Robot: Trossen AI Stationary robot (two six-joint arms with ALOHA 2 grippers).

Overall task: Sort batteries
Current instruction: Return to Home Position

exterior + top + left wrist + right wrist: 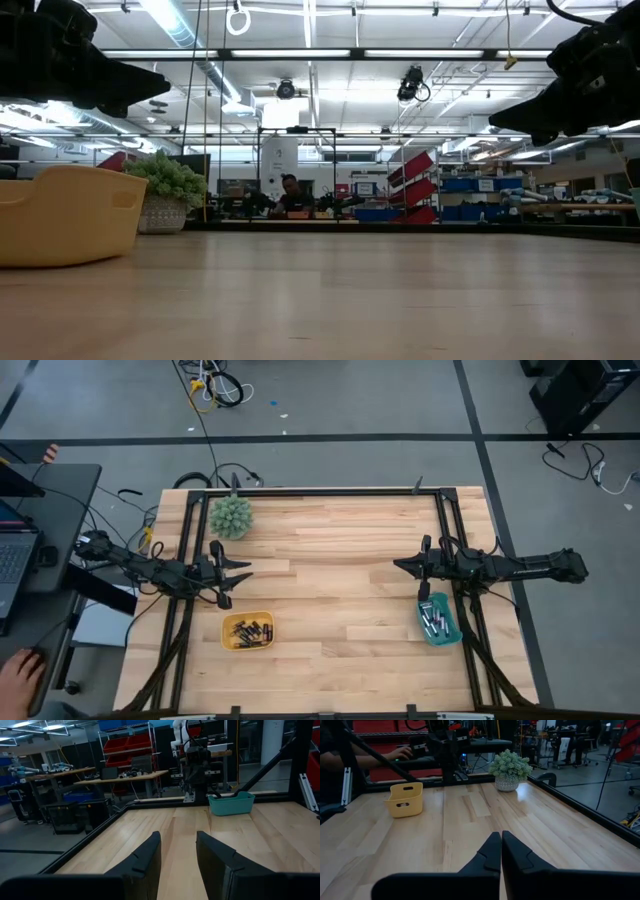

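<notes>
While the batteries (pixel 247 629) lie binned, both arms should lift away level and slow — left gripper (pixel 177 837) slightly parted, empty; right gripper (pixel 500 836) closed, empty.

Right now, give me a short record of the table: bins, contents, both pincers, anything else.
yellow bin: left side, holds black batteries
teal bin: right side, holds silvery batteries
left pincer: open, empty, raised
right pincer: shut, empty, raised
other: potted plant at a left corner of the wooden table
</notes>
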